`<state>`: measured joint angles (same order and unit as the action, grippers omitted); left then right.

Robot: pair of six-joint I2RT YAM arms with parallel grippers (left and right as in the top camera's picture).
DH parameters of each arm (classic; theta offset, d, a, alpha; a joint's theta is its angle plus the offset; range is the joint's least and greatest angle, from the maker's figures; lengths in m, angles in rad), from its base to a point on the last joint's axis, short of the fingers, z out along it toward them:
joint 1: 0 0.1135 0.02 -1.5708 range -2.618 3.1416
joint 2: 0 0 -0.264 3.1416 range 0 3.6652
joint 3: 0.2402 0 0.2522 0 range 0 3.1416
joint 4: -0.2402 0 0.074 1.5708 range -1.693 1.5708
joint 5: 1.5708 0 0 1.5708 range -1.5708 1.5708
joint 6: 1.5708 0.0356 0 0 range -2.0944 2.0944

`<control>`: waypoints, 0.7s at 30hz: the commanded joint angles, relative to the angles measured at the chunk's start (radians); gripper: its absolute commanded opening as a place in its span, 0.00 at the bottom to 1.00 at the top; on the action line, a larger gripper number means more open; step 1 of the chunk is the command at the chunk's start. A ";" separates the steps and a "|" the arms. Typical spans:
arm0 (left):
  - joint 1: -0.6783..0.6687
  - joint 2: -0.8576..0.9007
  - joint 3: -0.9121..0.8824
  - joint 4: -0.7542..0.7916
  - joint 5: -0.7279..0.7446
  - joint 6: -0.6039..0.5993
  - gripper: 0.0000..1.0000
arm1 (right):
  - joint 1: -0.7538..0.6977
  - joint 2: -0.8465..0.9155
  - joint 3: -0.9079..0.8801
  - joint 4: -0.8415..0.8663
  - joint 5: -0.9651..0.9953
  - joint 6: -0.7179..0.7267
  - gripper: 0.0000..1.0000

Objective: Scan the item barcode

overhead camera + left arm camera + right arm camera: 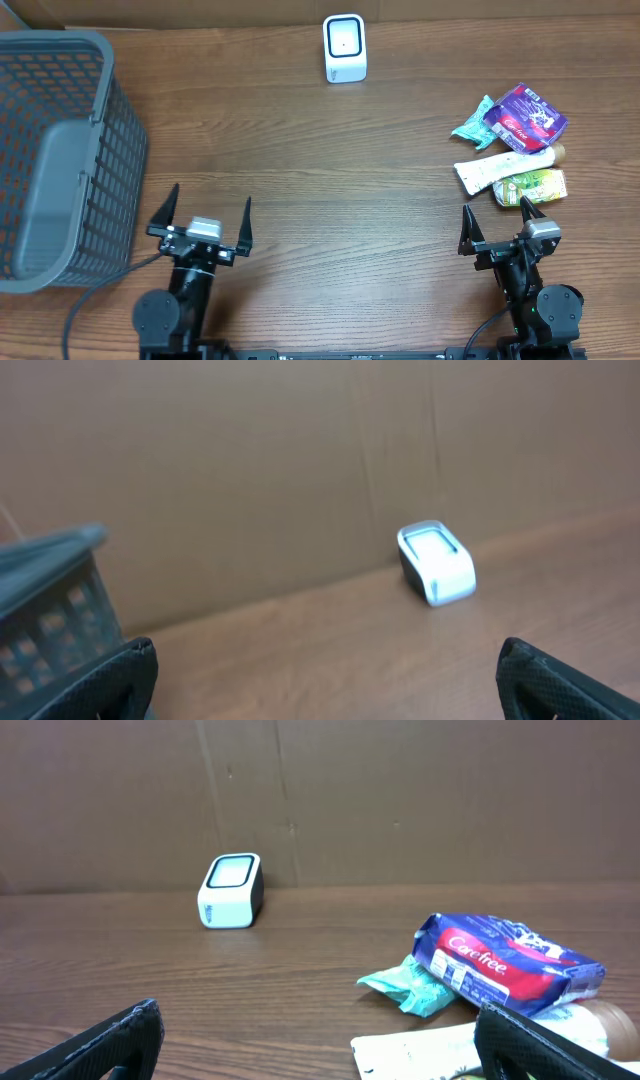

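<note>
Ahead of the right gripper (495,206), wide open and empty, lies the green packet (538,186)

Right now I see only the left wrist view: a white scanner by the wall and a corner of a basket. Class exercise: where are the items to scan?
Observer: Four items lie at the right of the table, just ahead of the right end effector.
Operator: What are they?
Observer: A purple pack, a teal packet, a white tube and a green packet.
Operator: Is any of them held?
Observer: No. The right end effector is open and empty, and the green packet is the item closest to it.
</note>
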<state>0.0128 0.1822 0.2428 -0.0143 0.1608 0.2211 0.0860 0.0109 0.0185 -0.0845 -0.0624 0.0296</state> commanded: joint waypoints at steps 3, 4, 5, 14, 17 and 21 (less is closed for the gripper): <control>0.000 -0.150 -0.149 -0.007 -0.045 0.086 1.00 | 0.005 -0.008 -0.010 0.004 0.010 -0.001 1.00; 0.000 -0.167 -0.162 -0.027 -0.064 0.085 1.00 | 0.005 -0.008 -0.010 0.004 0.010 -0.001 1.00; -0.001 -0.180 -0.171 -0.045 -0.072 0.085 1.00 | 0.005 -0.008 -0.010 0.004 0.010 -0.001 1.00; 0.000 -0.179 -0.208 -0.127 -0.120 0.060 0.99 | 0.005 -0.008 -0.010 0.004 0.010 -0.001 1.00; 0.000 -0.178 -0.208 -0.124 -0.120 0.060 0.99 | 0.005 -0.008 -0.010 0.004 0.010 -0.001 1.00; 0.000 -0.178 -0.208 -0.125 -0.120 0.060 0.99 | 0.005 -0.008 -0.010 0.004 0.010 -0.001 1.00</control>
<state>0.0128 0.0158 0.0429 -0.1425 0.0570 0.2901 0.0860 0.0109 0.0185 -0.0837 -0.0628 0.0292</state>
